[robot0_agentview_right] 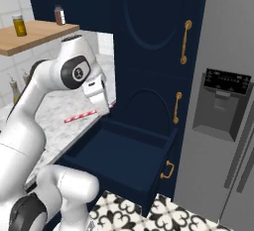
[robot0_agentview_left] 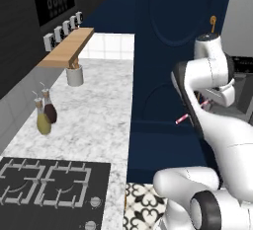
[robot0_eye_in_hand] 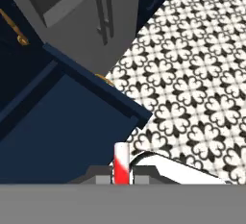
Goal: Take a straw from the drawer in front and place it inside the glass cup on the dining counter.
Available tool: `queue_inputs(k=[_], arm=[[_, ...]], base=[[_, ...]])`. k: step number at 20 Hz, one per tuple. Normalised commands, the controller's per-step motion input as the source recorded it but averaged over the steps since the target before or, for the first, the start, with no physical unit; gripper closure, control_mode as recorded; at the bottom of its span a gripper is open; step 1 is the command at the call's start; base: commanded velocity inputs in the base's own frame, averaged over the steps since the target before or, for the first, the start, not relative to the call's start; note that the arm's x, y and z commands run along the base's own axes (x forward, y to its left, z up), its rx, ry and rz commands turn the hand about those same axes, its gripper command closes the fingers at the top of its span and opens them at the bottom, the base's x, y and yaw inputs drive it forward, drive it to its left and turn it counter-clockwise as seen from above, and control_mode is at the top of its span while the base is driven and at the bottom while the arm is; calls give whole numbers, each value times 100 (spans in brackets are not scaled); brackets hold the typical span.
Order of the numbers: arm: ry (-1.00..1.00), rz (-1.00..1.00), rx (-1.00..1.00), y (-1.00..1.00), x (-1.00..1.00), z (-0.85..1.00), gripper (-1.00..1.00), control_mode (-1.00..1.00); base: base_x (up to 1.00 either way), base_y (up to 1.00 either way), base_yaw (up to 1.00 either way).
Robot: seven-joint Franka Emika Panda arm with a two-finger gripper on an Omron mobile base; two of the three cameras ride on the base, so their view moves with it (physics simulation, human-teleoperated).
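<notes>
At the bottom centre of the hand view, the fingers (robot0_eye_in_hand: 122,176) pinch the straw (robot0_eye_in_hand: 121,163), which stands up between them, red and white striped. Above and left lies the open navy drawer (robot0_eye_in_hand: 62,136). Left of centre in the right base view, the straw (robot0_agentview_right: 81,116) juts sideways over the marble counter (robot0_agentview_right: 59,121).

The arm (robot0_agentview_right: 30,106) is glossy white with rounded links, black bands at its joints, a grey-ringed black joint cap, and 2 dark finger tips (robot0_eye_in_hand: 144,175).
</notes>
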Motion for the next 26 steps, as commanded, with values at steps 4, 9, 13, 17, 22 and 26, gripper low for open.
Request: queue_inputs(k=[4, 9, 13, 17, 22, 26], arm=[[-39, 0, -4, 1, -17, 0, 100, -100], [-3, 0, 0, 1, 2, 0, 100, -100], [1, 0, 0, 0, -5, 0, 100, 100], [0, 0, 0, 0, 0, 0, 100, 100], [0, 0, 0, 0, 0, 0, 100, 100], [0, 0, 0, 0, 0, 0, 100, 100]], base=[[0, 0, 0], [0, 0, 0], [-19, 0, 0], [-100, -15, -14], [-87, -58, -34], [-6, -53, -73]])
